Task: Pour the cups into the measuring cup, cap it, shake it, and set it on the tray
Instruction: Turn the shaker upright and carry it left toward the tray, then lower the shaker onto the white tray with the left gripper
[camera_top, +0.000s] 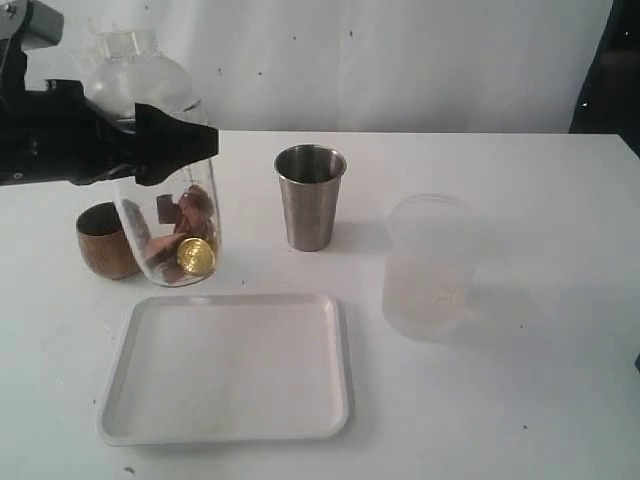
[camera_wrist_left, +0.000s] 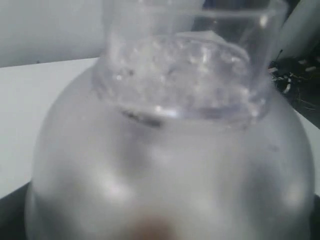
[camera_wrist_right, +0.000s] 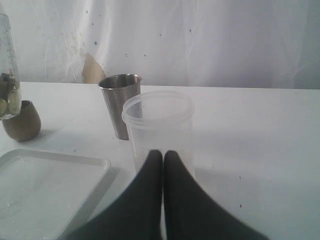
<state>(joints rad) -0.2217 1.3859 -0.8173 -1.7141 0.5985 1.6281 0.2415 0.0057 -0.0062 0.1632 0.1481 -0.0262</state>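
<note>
The left end effector (camera_top: 168, 150), jaws spread wide, clamps the upper part of the tall clear plastic measuring cup (camera_top: 170, 235), which wears its clear domed plastic cap (camera_top: 135, 75). Whether the cup's base touches the white bench (camera_top: 520, 200) is hard to tell. It is just beside the flat white rectangular tray (camera_top: 225, 365) and the small brown wooden cup (camera_top: 103, 240). The right end effector (camera_wrist_right: 162, 156) is closed and empty, well away from the frosted translucent plastic cup (camera_wrist_right: 159, 125). Print on the measuring cup is too faint to read.
</note>
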